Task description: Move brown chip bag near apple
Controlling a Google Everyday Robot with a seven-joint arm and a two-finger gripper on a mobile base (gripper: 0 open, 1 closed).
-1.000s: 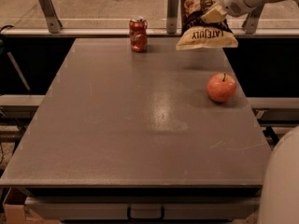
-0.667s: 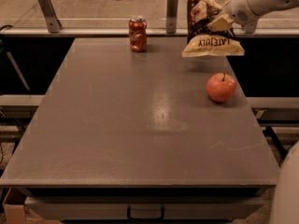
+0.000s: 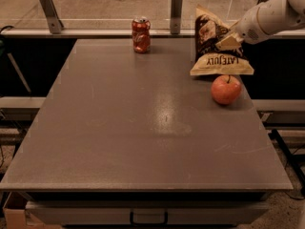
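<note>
brown chip bag [image 3: 210, 32] being set down on the table [image 3: 143, 128], just behind the apple [image 3: 226, 89] | long axis upright, cream LATE JULY end down, lettering inverted | gripper [image 3: 228, 41] opening at bag's right edge, above apple | soda can [image 3: 141, 35] well left of apple

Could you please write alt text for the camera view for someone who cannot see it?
The robot's hand, reaching in from the upper right, sets a brown chip bag down just behind a red apple by the right edge of the table. A soda can stands near the far edge.
</note>
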